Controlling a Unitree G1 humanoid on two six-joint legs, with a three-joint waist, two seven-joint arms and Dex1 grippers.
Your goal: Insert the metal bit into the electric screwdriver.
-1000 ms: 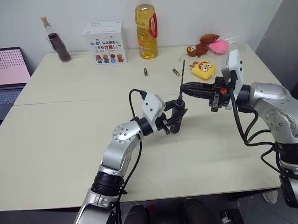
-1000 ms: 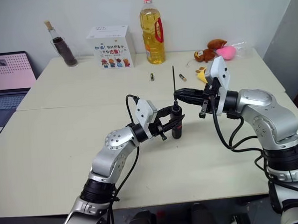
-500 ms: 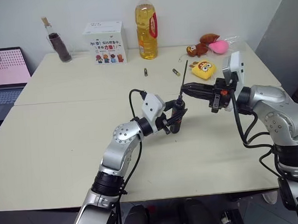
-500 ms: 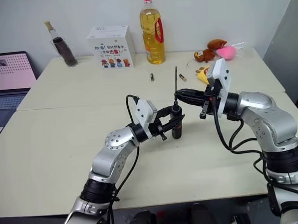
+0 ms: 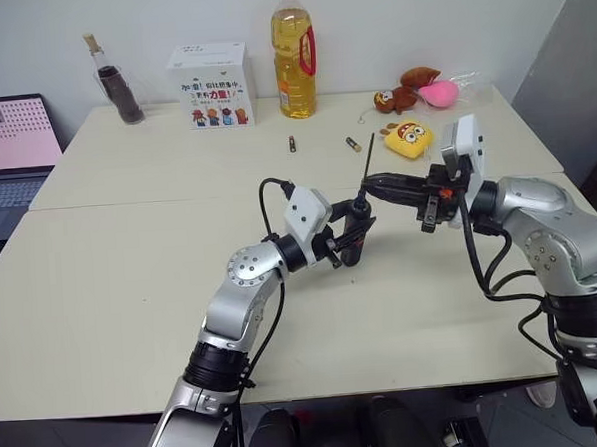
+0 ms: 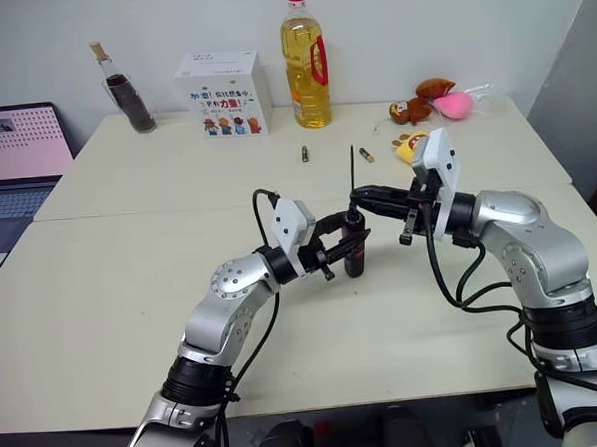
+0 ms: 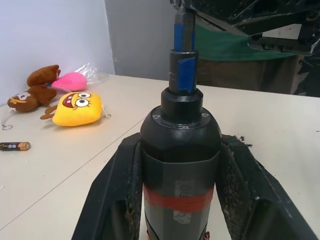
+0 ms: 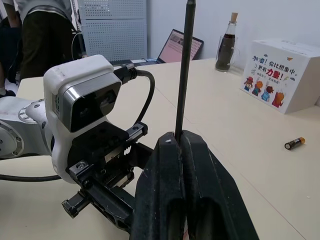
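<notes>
The left gripper (image 6: 352, 243) has its fingers (image 7: 118, 185) closed tight around the electric screwdriver (image 7: 180, 165), gripping it at the red band and holding it upright well above the surface (image 5: 131, 282), with the narrow chuck end pointing up. The right gripper (image 5: 369, 187) has its fingers (image 8: 170, 200) pressed fully together on the lower part of the metal bit (image 8: 185, 65), which stands nearly upright, leaning a little, directly over the chuck. In the left wrist view the bit's lower end seems to sit at or just inside the chuck opening; how deep it sits cannot be told.

The step in hand looks like the seating of the bit. To do it well, the right arm should bring the rod parallel to the screwdriver's axis first, taking out the slight lean, then press straight down along that axis in a slow, short push. The left arm should stay firm so the tool does not tip or slide under the load. A rod this thin can slip sideways between the fingers if pushed off-axis, so the push should stay light until it seats. Only then should the right fingers let go.
</notes>
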